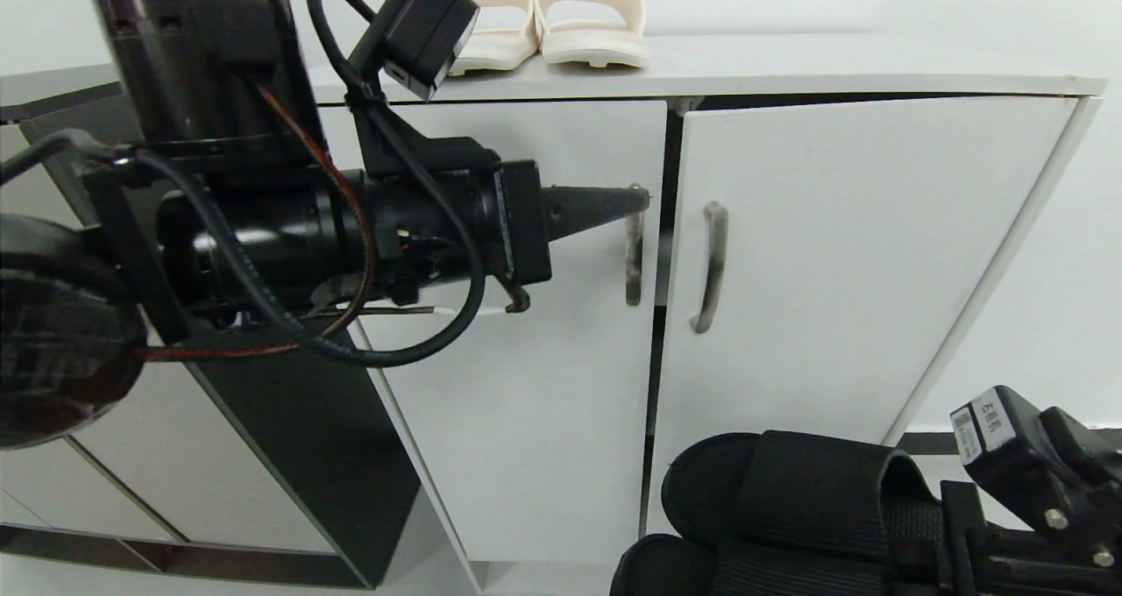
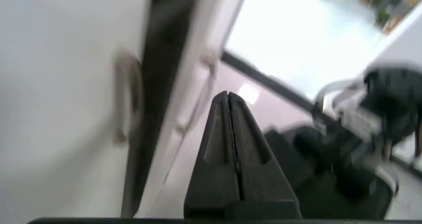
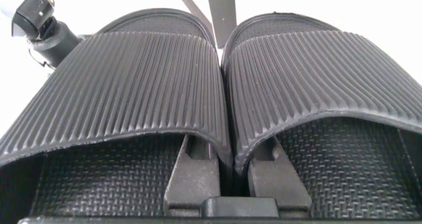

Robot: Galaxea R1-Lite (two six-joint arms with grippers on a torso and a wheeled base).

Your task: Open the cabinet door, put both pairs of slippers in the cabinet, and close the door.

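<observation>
- My left claw (image 2: 227,102) is clenched, fingers pressed flat together with nothing between them.
- In the head view its tip sits right of centre, at the top of the left door's handle (image 1: 633,250); I cannot tell whether they touch.
- A dark gap runs between the left door (image 1: 526,403) and the right door (image 1: 859,254).
- My right claw (image 3: 231,174) is grasping the black slippers (image 1: 789,491), its fingers (image 3: 191,181) pinching the two inner side walls together.
- That pair lies side by side at lower right of the head view, long axes running across the frame, toes pointing left, away from the wrist.
- The cream slippers (image 1: 578,39) sit side by side on the cabinet top (image 1: 833,66), upper centre, long axes running up the frame.
</observation>
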